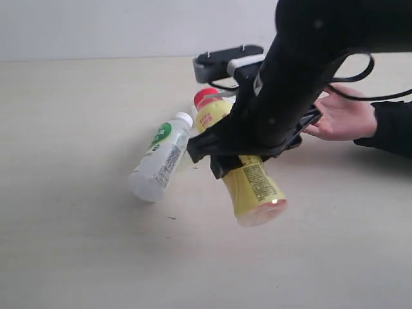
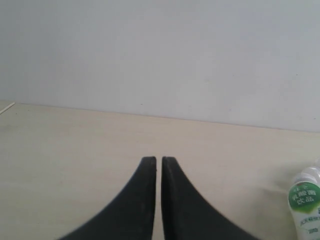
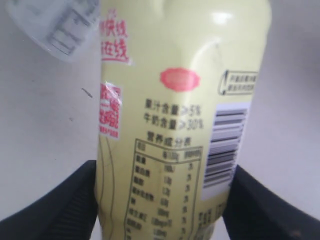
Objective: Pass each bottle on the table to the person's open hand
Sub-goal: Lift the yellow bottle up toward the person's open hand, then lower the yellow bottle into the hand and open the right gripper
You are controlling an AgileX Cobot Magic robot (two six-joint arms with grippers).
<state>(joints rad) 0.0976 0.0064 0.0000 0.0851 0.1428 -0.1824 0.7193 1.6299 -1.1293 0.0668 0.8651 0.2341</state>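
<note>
The right gripper (image 3: 164,175) holds the yellow bottle (image 1: 254,183) across its body, its black fingers (image 3: 60,205) spread wide and pressed against either side of the printed label. In the exterior view the bottle's long axis runs on a slant. Its red cap (image 1: 205,98) points away towards the far left and its base points towards the camera, low and to the right. Whether the base touches the tabletop (image 1: 77,244) cannot be told.

Just to the left lies the white bottle (image 1: 161,154) with the green label, on its side on the tabletop. Its axis slants the other way, with the white cap far and to the right, near the yellow bottle's neck, and the base near and to the left.

The person's hand (image 1: 344,116) lies open, palm up, at the right, beyond the right arm and apart from the yellow bottle.

The left gripper (image 2: 159,159) hangs over bare tabletop with its jaws almost together, only a thin slit between them and nothing in it.
</note>
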